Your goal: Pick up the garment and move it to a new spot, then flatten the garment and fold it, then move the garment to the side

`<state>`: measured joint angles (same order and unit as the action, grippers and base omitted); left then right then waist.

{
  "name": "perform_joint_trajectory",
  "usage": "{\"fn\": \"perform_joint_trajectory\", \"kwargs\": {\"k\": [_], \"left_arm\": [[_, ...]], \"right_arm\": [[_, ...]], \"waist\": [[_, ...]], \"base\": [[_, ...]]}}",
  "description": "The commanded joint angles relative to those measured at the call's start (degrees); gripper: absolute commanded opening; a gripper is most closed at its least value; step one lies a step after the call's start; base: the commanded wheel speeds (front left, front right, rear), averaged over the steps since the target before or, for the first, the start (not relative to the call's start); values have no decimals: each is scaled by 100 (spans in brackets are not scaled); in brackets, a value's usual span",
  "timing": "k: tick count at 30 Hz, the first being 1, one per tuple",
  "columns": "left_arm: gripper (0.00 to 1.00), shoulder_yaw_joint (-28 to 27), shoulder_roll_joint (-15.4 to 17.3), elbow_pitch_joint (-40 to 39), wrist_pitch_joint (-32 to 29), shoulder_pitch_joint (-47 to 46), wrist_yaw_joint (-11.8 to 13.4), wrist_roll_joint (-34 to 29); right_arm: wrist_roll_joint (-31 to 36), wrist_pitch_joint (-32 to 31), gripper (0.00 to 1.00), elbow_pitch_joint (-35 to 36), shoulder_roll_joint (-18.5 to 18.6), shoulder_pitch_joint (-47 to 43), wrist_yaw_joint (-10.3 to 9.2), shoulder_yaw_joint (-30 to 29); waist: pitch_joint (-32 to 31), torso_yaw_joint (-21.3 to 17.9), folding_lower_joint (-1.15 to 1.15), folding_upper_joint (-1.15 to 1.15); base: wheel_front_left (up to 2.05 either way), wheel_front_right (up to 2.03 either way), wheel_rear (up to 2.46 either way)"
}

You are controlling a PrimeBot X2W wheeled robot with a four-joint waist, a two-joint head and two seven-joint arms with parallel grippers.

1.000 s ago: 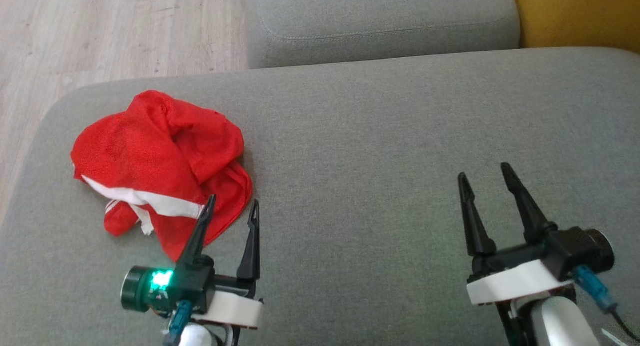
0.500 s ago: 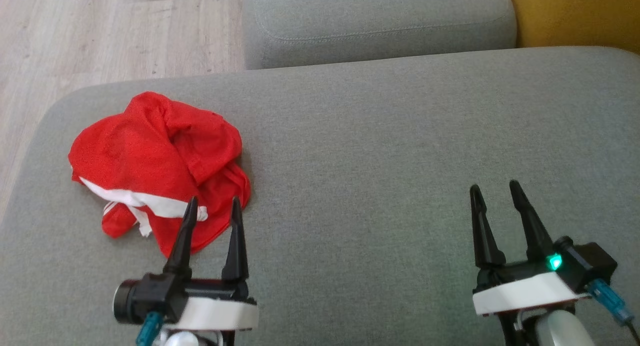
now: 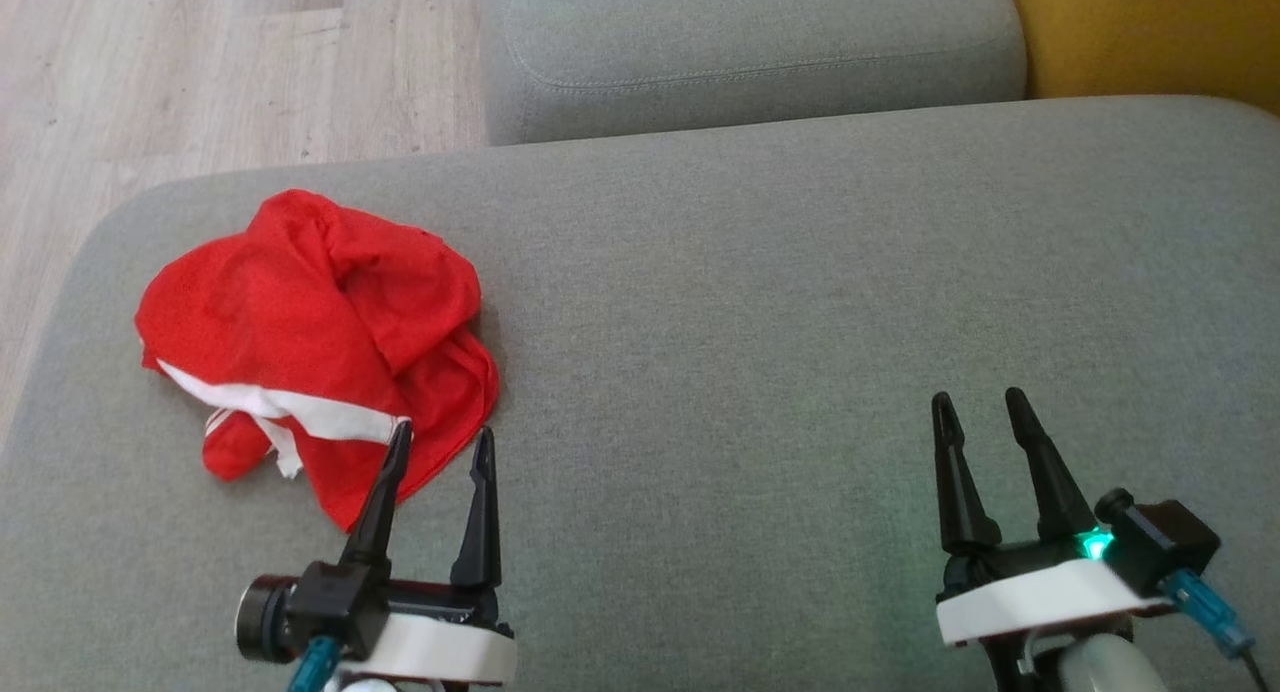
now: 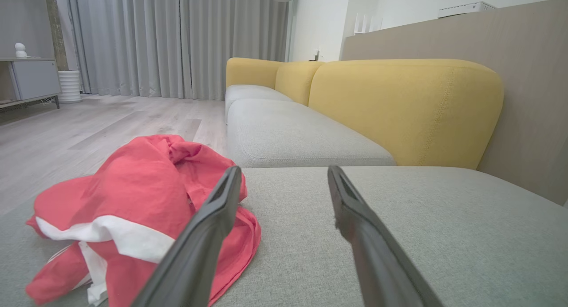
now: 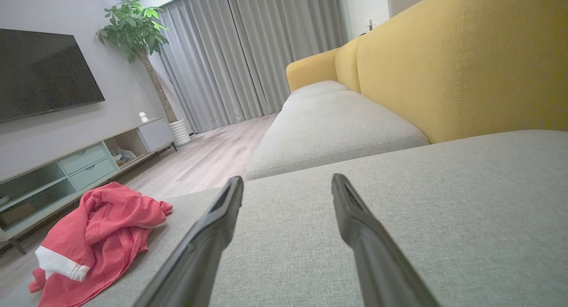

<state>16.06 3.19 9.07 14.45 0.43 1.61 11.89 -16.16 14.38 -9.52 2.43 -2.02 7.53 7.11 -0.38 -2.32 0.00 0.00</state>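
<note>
The garment (image 3: 310, 342) is a crumpled red piece with white trim, lying on the left part of the grey sofa seat (image 3: 760, 302). It also shows in the left wrist view as a garment (image 4: 133, 209) heap at lower left, and far left in the right wrist view as the garment (image 5: 97, 236). My left gripper (image 3: 441, 435) is open, its fingertips just at the cloth's near right edge, nothing between them. My right gripper (image 3: 979, 400) is open over bare cushion at lower right, far from the cloth. Open jaws rise in both wrist views: left gripper (image 4: 284, 170), right gripper (image 5: 287, 179).
A second grey seat cushion (image 3: 750, 52) lies beyond, with a yellow backrest (image 3: 1150, 32) at upper right. Wooden floor (image 3: 200, 72) drops off past the seat's left and far edges. A TV unit (image 5: 75, 165) stands across the room.
Both grippers have drawn back toward the bottom of the head view. The left one shifted slightly and straightened near the garment's edge. The garment has not been moved.
</note>
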Motion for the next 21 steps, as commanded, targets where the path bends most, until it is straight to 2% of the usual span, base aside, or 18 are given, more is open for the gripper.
{"fn": "perform_joint_trajectory", "kwargs": {"k": [1,10,21], "left_arm": [[100,-228,-27,-155,55,-179,-9,21],[100,-257,-30,-153,55,-177,63,179],[100,-472,-31,-141,55,-26,69,143]], "right_arm": [[-34,62,100,169,44,127,-4,154],[-58,62,100,189,44,119,-4,236],[-112,62,100,163,44,45,-4,571]], "waist": [[-4,4,0,0],[-54,170,0,0],[-216,631,0,0]], "base": [[0,0,0],[0,0,0],[0,0,0]]}}
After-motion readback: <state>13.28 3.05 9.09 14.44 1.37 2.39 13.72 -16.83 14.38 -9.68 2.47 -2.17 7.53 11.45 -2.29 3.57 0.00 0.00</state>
